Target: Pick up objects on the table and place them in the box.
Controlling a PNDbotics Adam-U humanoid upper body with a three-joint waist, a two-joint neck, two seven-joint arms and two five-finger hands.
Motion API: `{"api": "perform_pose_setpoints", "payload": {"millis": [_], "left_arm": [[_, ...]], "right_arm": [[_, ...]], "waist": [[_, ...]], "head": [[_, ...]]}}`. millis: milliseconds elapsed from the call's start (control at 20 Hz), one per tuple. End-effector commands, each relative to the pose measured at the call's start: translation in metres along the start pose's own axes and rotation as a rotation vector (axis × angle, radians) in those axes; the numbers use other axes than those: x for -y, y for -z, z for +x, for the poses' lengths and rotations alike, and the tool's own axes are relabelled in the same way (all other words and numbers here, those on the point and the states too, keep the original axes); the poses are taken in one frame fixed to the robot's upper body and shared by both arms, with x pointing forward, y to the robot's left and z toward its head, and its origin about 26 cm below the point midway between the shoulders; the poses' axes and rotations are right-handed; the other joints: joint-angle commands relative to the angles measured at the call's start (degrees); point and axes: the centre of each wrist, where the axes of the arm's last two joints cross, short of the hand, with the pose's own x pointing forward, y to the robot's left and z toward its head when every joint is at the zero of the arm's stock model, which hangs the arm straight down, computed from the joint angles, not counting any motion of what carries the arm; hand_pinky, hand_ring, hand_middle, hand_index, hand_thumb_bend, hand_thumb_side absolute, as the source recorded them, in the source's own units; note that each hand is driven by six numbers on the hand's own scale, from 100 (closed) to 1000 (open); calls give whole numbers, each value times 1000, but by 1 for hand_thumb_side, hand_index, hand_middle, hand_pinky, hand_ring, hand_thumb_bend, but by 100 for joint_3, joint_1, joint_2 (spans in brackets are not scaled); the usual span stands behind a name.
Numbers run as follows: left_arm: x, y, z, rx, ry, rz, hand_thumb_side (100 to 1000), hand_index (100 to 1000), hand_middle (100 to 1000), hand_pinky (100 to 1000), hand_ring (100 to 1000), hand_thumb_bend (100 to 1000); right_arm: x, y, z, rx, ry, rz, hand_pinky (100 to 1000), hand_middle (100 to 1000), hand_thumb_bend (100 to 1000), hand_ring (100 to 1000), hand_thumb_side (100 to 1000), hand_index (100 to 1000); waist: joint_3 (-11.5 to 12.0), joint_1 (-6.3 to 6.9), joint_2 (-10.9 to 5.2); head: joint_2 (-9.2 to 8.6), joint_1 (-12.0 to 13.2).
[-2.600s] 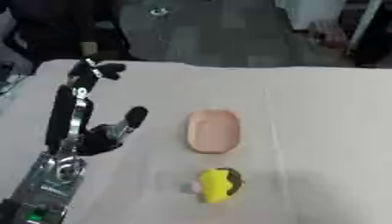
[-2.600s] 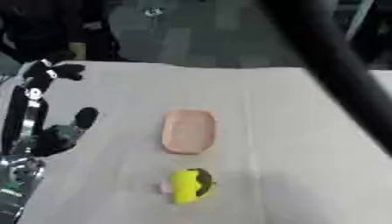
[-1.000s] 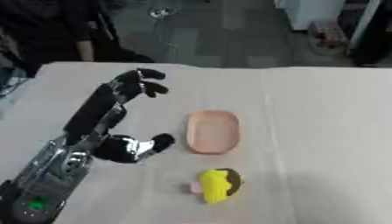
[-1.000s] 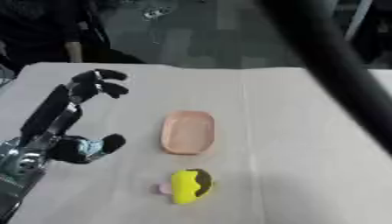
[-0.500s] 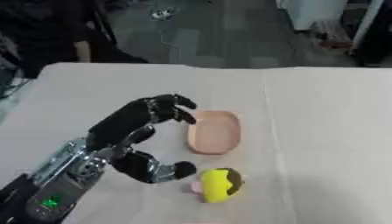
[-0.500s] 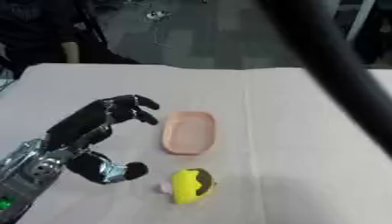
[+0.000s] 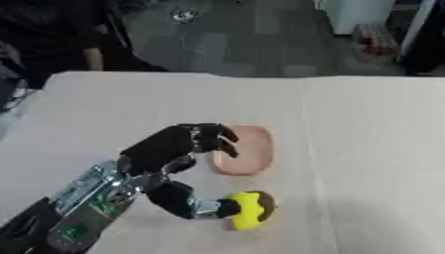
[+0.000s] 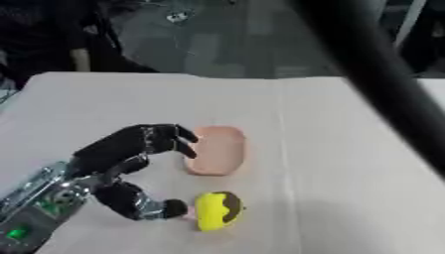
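Reaching in from the 7 o'clock corner, your left hand (image 7: 170,163) hangs over the white tabletop (image 7: 365,134) with its fingers (image 7: 215,139) curled above the left edge of the pink oval dish (image 7: 245,149) and its thumb (image 7: 204,207) stretched down toward the yellow toy (image 7: 250,210). The thumb tip sits just beside or touching the toy's left side; the fingers are well above it, so nothing is gripped yet and you have the hand spread half-curled around empty space.

As for progress, both things lie on the cloth: the dish near the centre, the yellow toy with its dark patch at 6 o'clock of the dish. Neither has been lifted, so by these views the picking has barely begun and all the placing is left.

No box shows anywhere on the tabletop in either view, so you cannot judge from here where the drop goes. Your right hand is out of view; only a dark blurred bar (image 8: 382,84) crosses the right eye view, and you cannot tell what it is. The toy's exact form is hard to make out.
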Motion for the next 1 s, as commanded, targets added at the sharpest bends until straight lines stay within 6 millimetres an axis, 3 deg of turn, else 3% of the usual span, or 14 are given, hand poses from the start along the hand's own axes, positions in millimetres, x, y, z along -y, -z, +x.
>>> {"api": "perform_pose_setpoints", "payload": {"millis": [50, 600, 1000], "left_arm": [[-8, 5, 5, 4, 25, -46, 995, 753, 776, 665, 673, 539], [-13, 14, 11, 13, 26, -216, 952, 796, 777, 714, 719, 616], [-18, 19, 14, 12, 83, -371, 918, 785, 777, 725, 739, 612]], "right_arm": [[6, 8, 4, 26, -12, 25, 216, 449, 100, 390, 1000, 519], [8, 10, 4, 28, -5, 36, 215, 448, 100, 390, 1000, 519], [7, 12, 4, 29, 0, 59, 215, 448, 100, 390, 1000, 519]], "waist": [[-10, -3, -65], [-29, 11, -68], [-84, 24, -63]], "head": [[-100, 29], [-62, 22], [-63, 7]]}}
